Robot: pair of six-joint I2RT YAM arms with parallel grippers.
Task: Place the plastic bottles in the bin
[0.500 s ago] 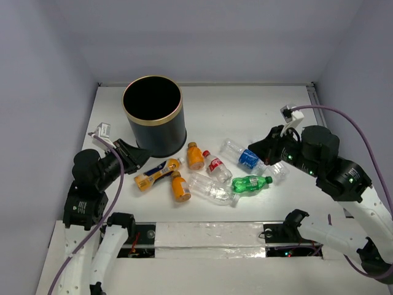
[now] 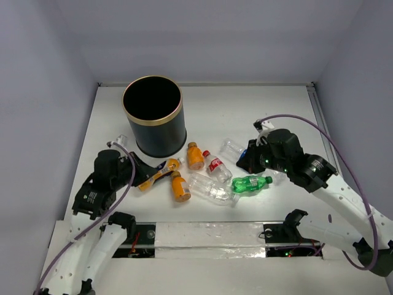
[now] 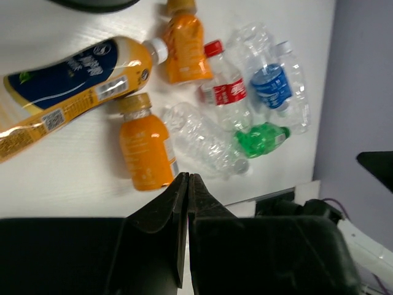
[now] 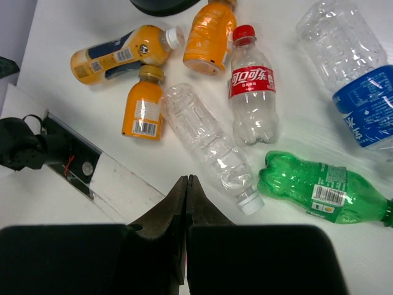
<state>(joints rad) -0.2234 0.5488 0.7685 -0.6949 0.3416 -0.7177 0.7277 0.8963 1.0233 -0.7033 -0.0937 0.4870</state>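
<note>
On the white table, far left: black bin, upright. Just before it, lying clustered outside: plastic bottles. Left gripper pinched closed, empty, by the long orange bottle; right gripper likewise closed, empty, over the blue-labelled bottle.

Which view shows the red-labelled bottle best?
Right wrist: the red-labelled bottle lies whole, large and sharp, with its red cap and label print clear. The left wrist view shows it whole but smaller and blurred. The top external view shows it whole but tiny, its label only a red patch.
</note>
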